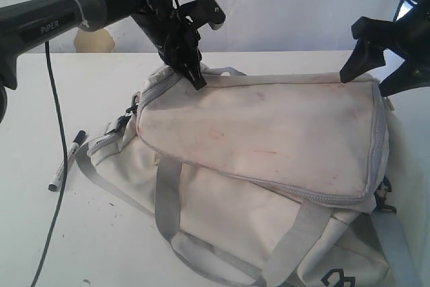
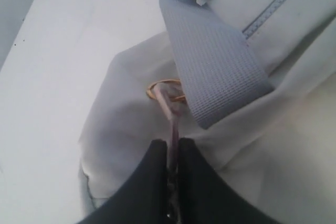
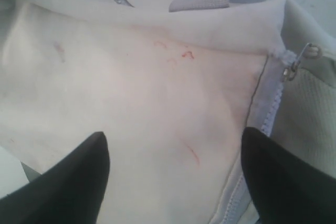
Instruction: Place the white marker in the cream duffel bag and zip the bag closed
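Though cream, duffel bag (image 1: 269, 132), faint red stains

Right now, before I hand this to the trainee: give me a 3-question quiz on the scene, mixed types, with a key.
1. True or false: the white marker is already inside the cream duffel bag.
2. Pick one. The left gripper is: A) open above the table, B) shut on a thin pull tab on the bag, C) holding the marker.
3. Fill in: the right gripper, at the bag's other end, has its jaws ____.

Key
1. False. It lies on the table, beside the bag.
2. B.
3. Open, with nothing between them.
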